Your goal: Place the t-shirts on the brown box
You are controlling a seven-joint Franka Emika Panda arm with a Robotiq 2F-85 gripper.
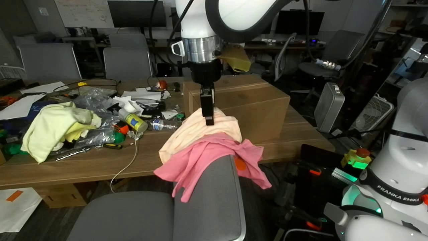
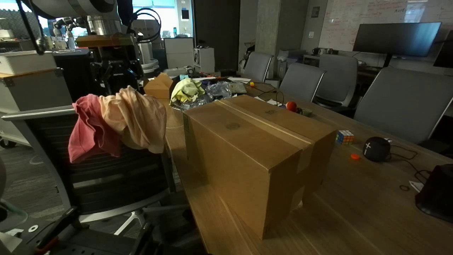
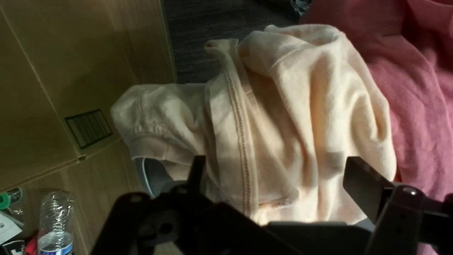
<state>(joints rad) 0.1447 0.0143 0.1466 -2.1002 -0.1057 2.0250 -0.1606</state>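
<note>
Nearest, a gray chair back [image 1: 209, 201] carries a pink T-shirt [image 1: 207, 149], draped loosely. Just beyond, against it, a peach T-shirt [image 1: 195, 133] hangs bunched in folds over the same chair back. Over the peach T-shirt, the jaws stand parted, gripping nothing. Both shirts look light, soft and limp; pinching a raised middle fold should hold best. Behind, on the table [image 1: 297, 134], sits the brown box [image 1: 255, 108].
</note>
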